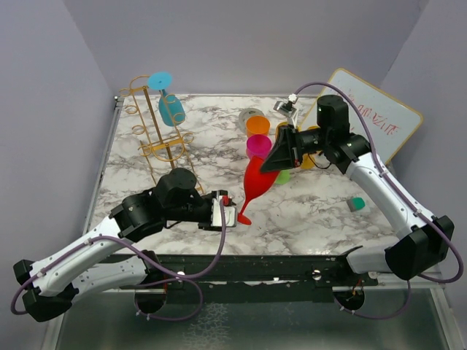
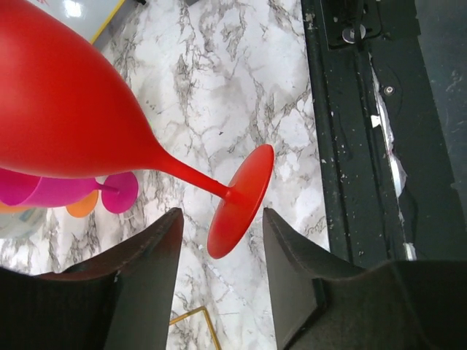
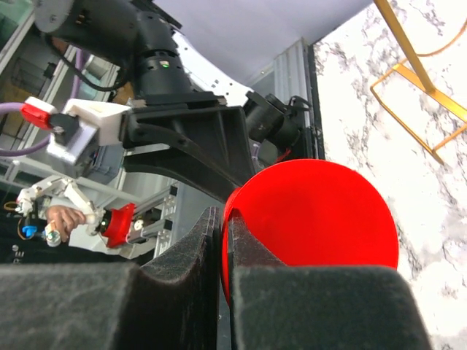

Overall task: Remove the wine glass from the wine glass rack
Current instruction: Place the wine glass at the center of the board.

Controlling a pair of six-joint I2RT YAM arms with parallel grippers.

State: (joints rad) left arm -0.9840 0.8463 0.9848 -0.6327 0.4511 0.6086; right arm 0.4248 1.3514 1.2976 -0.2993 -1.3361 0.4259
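Observation:
The gold wire wine glass rack [image 1: 155, 125] stands at the back left with a blue wine glass [image 1: 170, 107] hanging on it. A red wine glass [image 1: 257, 184] hangs tilted over the table's middle, foot down. My right gripper [image 1: 282, 156] is shut on the rim of its bowl [image 3: 321, 219], one finger inside and one outside [image 3: 222, 219]. My left gripper [image 1: 229, 207] is open, and the red foot [image 2: 241, 200] sits just between its fingertips [image 2: 222, 219] without touching them. A piece of the rack's base shows in the left wrist view [image 2: 193, 315] and the right wrist view [image 3: 408, 73].
A magenta glass [image 1: 257, 144] and an orange cup [image 1: 257, 124] stand behind the red glass. A whiteboard [image 1: 376, 117] leans at the back right. A small teal object [image 1: 356, 203] lies at the right. The table's black front rail [image 2: 365, 146] is close to my left gripper.

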